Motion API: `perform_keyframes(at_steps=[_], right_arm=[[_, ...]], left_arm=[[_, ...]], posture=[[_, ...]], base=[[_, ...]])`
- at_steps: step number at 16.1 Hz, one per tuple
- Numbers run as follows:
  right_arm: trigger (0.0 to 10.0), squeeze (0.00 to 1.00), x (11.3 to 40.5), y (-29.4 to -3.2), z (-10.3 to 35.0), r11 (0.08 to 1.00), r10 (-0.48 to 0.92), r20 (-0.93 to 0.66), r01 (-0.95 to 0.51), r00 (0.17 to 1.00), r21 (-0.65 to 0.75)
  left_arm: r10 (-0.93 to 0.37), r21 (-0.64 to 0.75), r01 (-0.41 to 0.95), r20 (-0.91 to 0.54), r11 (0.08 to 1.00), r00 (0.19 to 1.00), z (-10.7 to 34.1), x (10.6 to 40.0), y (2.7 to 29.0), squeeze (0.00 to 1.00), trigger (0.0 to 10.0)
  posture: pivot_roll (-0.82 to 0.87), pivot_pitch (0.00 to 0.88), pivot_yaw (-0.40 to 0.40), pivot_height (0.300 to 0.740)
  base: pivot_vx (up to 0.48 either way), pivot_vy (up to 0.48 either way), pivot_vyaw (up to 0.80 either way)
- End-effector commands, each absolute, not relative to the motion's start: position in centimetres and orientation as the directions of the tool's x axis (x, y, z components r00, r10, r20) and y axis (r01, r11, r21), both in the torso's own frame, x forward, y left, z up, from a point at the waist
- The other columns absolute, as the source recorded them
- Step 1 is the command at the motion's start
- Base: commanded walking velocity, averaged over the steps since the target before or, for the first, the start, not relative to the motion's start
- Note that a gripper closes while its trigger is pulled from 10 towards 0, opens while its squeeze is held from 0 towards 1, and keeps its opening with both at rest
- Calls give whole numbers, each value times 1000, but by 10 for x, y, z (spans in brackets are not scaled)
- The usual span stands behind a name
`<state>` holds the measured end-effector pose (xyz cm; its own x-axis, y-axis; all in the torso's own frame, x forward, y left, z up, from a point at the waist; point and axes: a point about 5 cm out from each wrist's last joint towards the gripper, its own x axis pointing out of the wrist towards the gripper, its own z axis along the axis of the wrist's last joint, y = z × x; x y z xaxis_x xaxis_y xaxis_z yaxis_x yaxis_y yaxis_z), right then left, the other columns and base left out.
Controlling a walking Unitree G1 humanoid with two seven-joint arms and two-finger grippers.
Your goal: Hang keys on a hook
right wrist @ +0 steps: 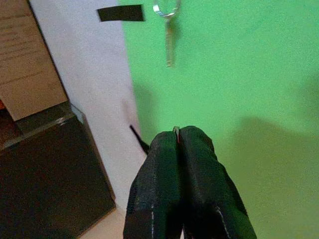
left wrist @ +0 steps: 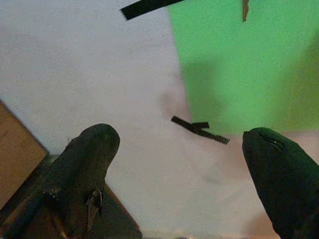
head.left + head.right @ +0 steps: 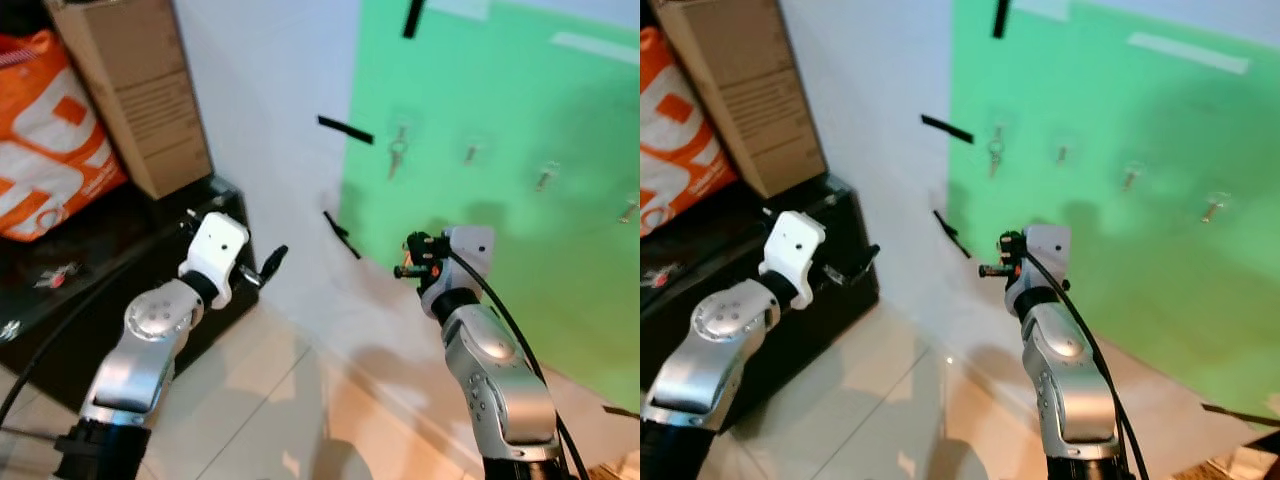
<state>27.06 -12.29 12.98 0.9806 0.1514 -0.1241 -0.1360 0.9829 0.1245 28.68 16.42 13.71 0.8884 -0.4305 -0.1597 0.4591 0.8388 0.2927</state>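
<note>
A small silver key on a ring [image 1: 168, 35] hangs on the leftmost of a row of small metal hooks [image 3: 398, 135] fixed to a bright green wall panel [image 3: 520, 220], so the hanging itself looks done as far as the pictures show. Three more hooks further along the panel [image 3: 545, 175] appear bare, though they are too small to read surely.

The right gripper [image 1: 179, 137] is raised below the hung key and apart from it, its jaws pressed closed on each other; a thin sliver shows at the seam between the tips, too small to identify. The left gripper [image 2: 182, 144] is held up beside a black cabinet [image 3: 120, 290], its jaws spread wide with nothing between them, pointing at the white wall [image 3: 270, 90] where strips of black tape [image 3: 345, 129] are stuck.

What seems left is only drawing the arms back. A brown cardboard box [image 3: 135, 90] and an orange bag [image 3: 45, 140] sit on the cabinet.
</note>
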Motion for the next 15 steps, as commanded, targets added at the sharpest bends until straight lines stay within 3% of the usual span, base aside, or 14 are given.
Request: perform_keyframes(at_steps=[1, 5, 9, 15], right_arm=[[10000, 0, 272, -125, 133, 983, 145, -105, -131, 984, 125], [10000, 0, 270, -115, 137, 965, 254, -80, -247, 964, 90], [10000, 0, 268, -99, 150, 887, 455, -29, -450, 890, 103], [10000, 0, 272, -96, 159, 850, 522, -11, -518, 853, 97]], left_arm=[[-451, 290, 476, -152, 830, 879, 140, 289, 161, 0, 10000], [-464, 290, 490, -156, 822, 872, 139, 288, 159, 0, 10000], [-496, 320, 518, -154, 793, 855, 142, 280, 163, 0, 10000], [-559, 297, 581, -164, 758, 813, 148, 272, 167, 0, 10000]], posture=[[14, 0, 37, 740], [17, 0, 29, 740], [40, 0, -4, 740], [61, 0, -40, 740]], base=[[337, 0, -800], [331, 0, -272], [0, 0, 0], [0, 0, 0]])
